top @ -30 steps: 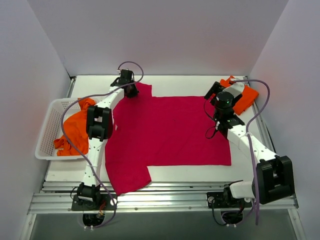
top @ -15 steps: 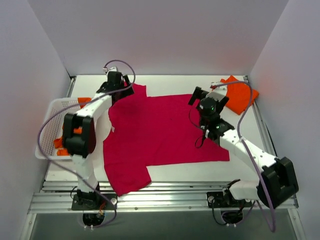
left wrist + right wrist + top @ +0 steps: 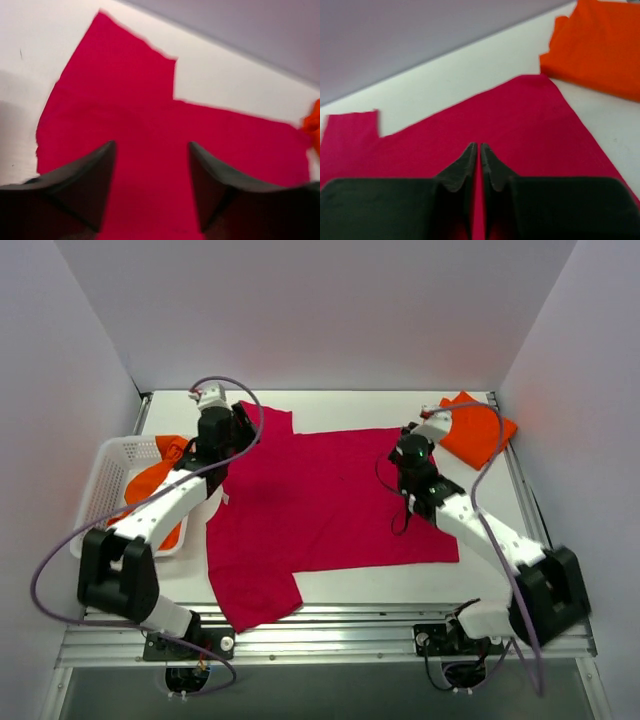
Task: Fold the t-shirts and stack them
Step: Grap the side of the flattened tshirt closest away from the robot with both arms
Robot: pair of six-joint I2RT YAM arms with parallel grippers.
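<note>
A crimson t-shirt (image 3: 330, 505) lies spread flat on the white table, one sleeve at the far left (image 3: 125, 60) and one at the near left. My left gripper (image 3: 236, 428) hovers over the shirt's far left part; in the left wrist view the gripper (image 3: 151, 150) stands open with only red cloth showing between its fingers. My right gripper (image 3: 410, 444) hangs above the shirt's far right edge, and the right wrist view shows the gripper (image 3: 479, 147) shut with nothing in it. A folded orange t-shirt (image 3: 478, 430) (image 3: 600, 45) lies at the back right corner. Another orange t-shirt (image 3: 150, 485) sits in the basket.
A white mesh basket (image 3: 105, 485) stands at the table's left edge, beside the left arm. Grey walls close in the left, back and right sides. A metal rail (image 3: 320, 635) with both arm bases runs along the near edge.
The left gripper has opened, left the far sleeve and drawn back toward the left. The right gripper has shut and shifted left, away from the folded orange shirt, over the crimson shirt.
</note>
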